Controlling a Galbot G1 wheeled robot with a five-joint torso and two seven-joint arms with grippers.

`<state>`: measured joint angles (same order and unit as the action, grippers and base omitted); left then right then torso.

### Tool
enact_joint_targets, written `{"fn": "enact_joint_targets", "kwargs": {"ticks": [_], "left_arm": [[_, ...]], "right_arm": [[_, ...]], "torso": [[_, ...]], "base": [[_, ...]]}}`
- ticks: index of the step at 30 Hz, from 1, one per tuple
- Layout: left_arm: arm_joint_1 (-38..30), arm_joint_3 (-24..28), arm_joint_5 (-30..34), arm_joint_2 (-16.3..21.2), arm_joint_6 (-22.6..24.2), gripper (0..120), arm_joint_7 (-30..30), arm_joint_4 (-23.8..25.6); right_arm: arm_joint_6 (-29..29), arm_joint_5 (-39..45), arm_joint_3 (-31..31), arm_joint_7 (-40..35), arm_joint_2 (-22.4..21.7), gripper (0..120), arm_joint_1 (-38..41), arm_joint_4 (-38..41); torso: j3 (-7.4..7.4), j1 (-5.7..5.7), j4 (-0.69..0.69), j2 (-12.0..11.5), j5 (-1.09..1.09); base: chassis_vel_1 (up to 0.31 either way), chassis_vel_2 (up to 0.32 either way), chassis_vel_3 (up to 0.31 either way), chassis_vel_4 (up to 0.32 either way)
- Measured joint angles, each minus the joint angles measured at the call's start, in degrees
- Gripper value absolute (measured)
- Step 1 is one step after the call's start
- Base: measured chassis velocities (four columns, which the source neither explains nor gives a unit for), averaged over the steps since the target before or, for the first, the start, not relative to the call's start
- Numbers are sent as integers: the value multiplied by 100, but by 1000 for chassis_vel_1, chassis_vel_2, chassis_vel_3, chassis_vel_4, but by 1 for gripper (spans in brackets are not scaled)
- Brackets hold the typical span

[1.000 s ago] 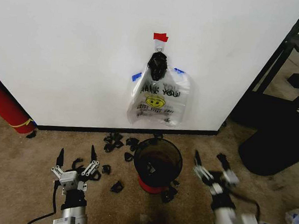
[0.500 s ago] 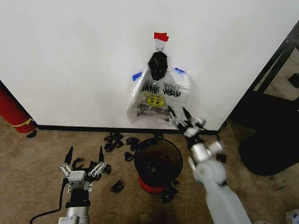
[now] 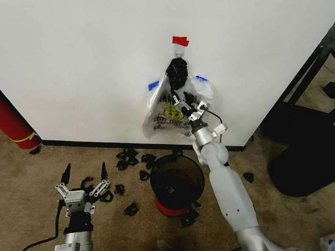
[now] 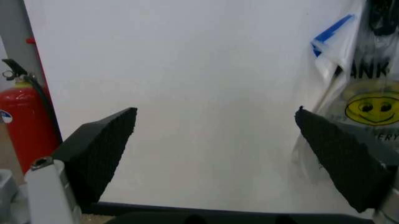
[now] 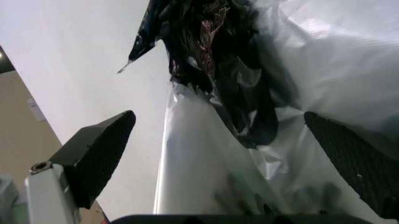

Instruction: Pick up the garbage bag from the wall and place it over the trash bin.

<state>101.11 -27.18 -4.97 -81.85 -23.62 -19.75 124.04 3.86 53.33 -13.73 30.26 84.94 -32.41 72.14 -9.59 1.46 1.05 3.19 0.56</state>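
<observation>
The garbage bag (image 3: 169,119), clear plastic with black print and a yellow smiley, hangs on the white wall (image 3: 75,51) under a bit of red tape (image 3: 180,41) and a black knot (image 3: 177,74). My right gripper (image 3: 189,105) is raised to the bag's front, open; in the right wrist view its gripper (image 5: 227,154) spans the clear plastic (image 5: 199,158) and the knot (image 5: 212,46), with no contact visible. The trash bin (image 3: 177,182) stands on the floor below the bag. My left gripper (image 3: 83,180) hangs open well above the carpet, facing the wall, with the bag (image 4: 367,93) off to one side.
A red cylinder (image 3: 7,118) leans at the wall's left end. Black scraps (image 3: 132,157) litter the carpet around the bin. A big black bulky object (image 3: 314,151) and a black frame (image 3: 313,60) stand to the right. A black baseboard (image 3: 98,144) runs along the wall.
My right arm has risen from beside the bin up to the hanging bag, gripper still open. The left gripper stayed raised, shifting only slightly.
</observation>
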Motion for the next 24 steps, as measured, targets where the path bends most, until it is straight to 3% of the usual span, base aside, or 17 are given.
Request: {"fn": "enact_joint_targets", "kwargs": {"ticks": [7,24], "left_arm": [[13,47,10,51,-47,100,2,-72],[-27,78,58,113,-50,100,-25,3]], "right_arm": [[-30,22,32,-2,77,91,73,-54],[-40,-148,0,-166,174,27,-34,79]], "torso": [[0,0,-1,0,0],[0,-1,-1,1,0]], "base": [[0,0,0,0],[0,0,0,0]]}}
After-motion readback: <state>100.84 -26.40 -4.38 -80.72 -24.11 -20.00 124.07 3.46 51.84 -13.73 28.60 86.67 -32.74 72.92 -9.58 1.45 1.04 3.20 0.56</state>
